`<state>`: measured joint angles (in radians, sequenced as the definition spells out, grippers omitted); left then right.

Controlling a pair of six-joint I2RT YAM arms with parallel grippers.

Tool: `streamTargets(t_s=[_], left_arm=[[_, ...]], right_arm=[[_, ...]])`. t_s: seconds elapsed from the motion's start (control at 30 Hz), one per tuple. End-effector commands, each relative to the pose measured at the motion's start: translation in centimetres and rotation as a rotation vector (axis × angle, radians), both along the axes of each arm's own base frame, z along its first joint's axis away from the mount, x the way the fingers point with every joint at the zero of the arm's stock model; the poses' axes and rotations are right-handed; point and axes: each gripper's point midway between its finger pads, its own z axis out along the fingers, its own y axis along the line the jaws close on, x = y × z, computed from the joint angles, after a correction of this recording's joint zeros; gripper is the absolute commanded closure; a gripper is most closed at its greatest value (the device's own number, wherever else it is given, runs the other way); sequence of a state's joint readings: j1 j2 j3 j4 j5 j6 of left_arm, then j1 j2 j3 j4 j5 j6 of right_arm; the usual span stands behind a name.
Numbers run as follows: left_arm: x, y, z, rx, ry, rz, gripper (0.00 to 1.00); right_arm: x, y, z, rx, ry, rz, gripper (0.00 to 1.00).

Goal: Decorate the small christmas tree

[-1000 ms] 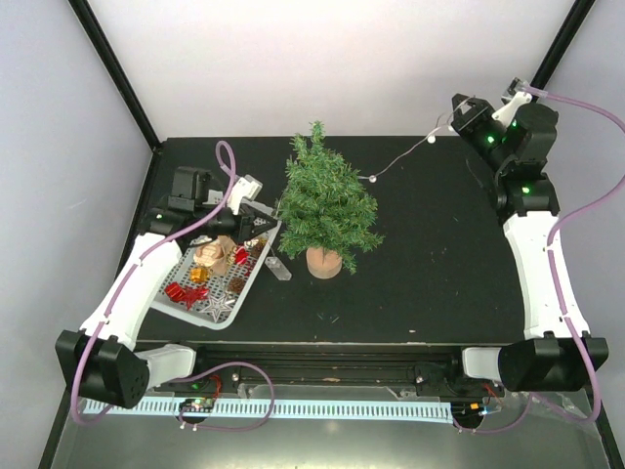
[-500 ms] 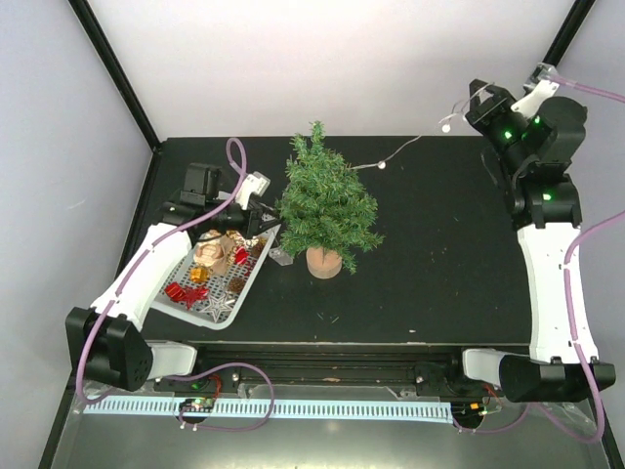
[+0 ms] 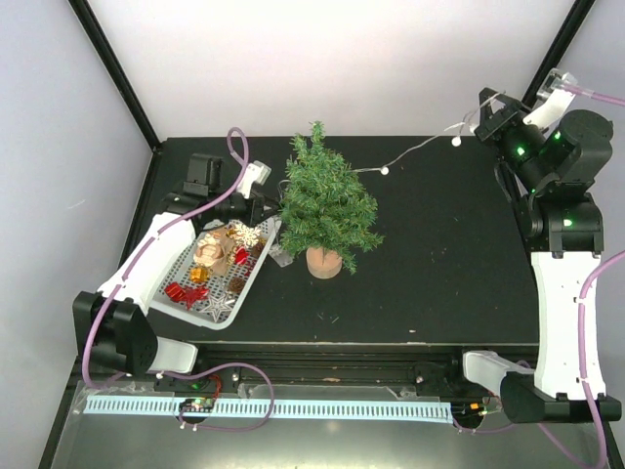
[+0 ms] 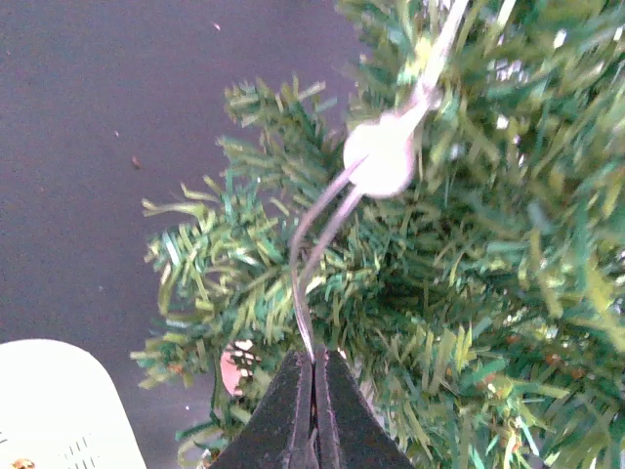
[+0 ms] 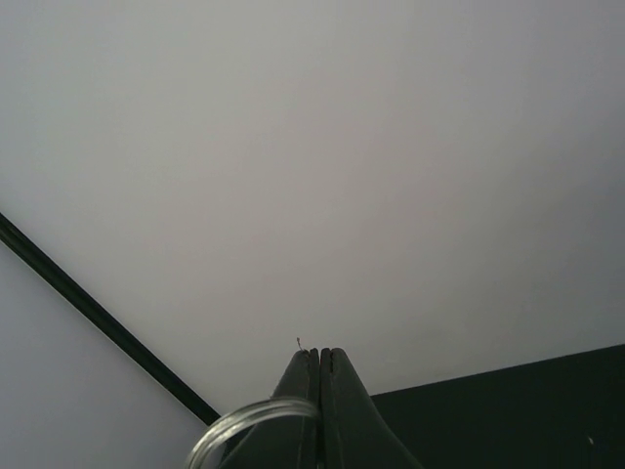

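Near left: a grey tray [image 3: 227, 318] of ornaments [image 3: 184, 292], just beside the small christmas tree [image 3: 327, 205], upright mid-table on its wooden base [image 3: 323, 261]. At the tree's left flank: left gripper [image 4: 313, 366], pinched tight on the thin wire of the light string [image 3: 420, 151], one bulb [image 4: 381, 156] lodged among the needles. Far right, raised high: right gripper [image 3: 485, 106], likewise closed on the string's other end. Risk of tipping or dragging the light tree through too hard a pull along that span. Risk also of wire slipping from so thin a pinch, or catching only outer twigs.
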<state>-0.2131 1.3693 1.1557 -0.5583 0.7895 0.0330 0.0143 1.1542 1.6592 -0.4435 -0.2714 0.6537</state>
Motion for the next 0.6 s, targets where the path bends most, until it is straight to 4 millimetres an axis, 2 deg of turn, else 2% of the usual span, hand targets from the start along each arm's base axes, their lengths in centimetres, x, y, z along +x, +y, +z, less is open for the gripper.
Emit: streamTargets(t_s=[0.0, 0.13, 0.27, 0.57], left_arm=[[2.3, 0.1, 3.0, -0.031, -0.078, 0.032, 0.99], [2.6, 0.0, 2.5, -0.037, -0.056, 0.031, 0.98], [2.2, 0.0, 1.6, -0.04, -0.035, 0.023, 0.93], [0.7, -0.5, 0.4, -0.067, 0.004, -0.016, 0.81]], right_arm=[[0.0, 0.0, -1.7, -0.031, 0.039, 0.007, 0.99], [0.4, 0.2, -2.0, -0.026, 0.052, 0.02, 0.99], [0.1, 0.5, -2.4, -0.04, 0.068, 0.03, 0.99], [-3.7, 0.3, -3.8, -0.089, 0.1, 0.013, 0.99]])
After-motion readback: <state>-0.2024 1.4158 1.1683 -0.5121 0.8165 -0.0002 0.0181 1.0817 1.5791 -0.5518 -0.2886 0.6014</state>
